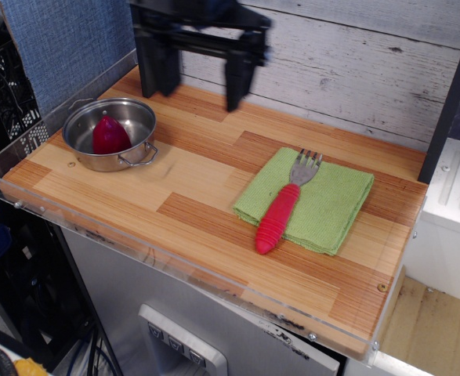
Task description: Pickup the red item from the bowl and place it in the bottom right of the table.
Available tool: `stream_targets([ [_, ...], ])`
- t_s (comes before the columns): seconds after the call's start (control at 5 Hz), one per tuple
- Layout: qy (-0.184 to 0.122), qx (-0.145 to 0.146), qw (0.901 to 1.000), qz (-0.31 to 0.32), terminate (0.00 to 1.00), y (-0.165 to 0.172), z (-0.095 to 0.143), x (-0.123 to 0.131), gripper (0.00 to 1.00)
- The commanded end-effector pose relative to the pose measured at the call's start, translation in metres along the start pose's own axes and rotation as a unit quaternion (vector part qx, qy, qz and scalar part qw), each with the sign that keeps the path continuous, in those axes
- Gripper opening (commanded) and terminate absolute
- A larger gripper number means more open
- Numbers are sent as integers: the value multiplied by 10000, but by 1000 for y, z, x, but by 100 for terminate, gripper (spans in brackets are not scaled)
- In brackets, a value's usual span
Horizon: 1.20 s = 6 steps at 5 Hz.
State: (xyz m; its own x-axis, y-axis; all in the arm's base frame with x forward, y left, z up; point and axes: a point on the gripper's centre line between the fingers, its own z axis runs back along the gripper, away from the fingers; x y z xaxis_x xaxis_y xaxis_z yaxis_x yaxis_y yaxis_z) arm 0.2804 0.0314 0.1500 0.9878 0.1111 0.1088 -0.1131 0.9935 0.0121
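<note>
The pincer (195, 78) hangs above the rear left part of the table (198, 196), its two dark fingers spread wide with nothing between them. Its outline is blurred (motion is likely, but direction cannot be read from one view). It is not over the bowl (110, 133); it sits behind it and to the right in the picture, well apart from the rim.

The red item (110, 135) rests inside the bowl, toward the left of the bowl floor, point upward. The bowl stands at the left end of the table, near the clear acrylic edge, with one loop handle facing the front.

Task status, judged from this layout:
- Approach: not complete. The pincer has yet to be centred over the bowl.
- Grasp: not begun. The red item is untouched.
- Transfer and placement: not begun. The bottom right of the table holds no red item.

A green cloth (304, 200) lies on the right half of the table, with a fork (280, 211) (red ribbed handle, metal tines) laid on it. The fork is not the target. The bare wood in front of and to the right of the cloth is the probable placement zone.

Markings: no brand, label or readable writing shows on the pincer, bowl, fork, cloth or table.
</note>
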Motion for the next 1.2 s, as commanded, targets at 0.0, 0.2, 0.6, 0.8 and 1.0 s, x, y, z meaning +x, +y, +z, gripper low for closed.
stream_targets([
  [0.0,-199,251,9995,-68,0,58,6,14,100],
  [0.2,-161,270,9994,-120,0,89,-7,27,100],
  [0.6,-79,79,9997,-229,0,111,-45,50,100],
  [0.8,60,131,9994,-327,0,115,-65,50,100],
  [1.0,232,201,9985,-451,0,116,-80,47,100],
])
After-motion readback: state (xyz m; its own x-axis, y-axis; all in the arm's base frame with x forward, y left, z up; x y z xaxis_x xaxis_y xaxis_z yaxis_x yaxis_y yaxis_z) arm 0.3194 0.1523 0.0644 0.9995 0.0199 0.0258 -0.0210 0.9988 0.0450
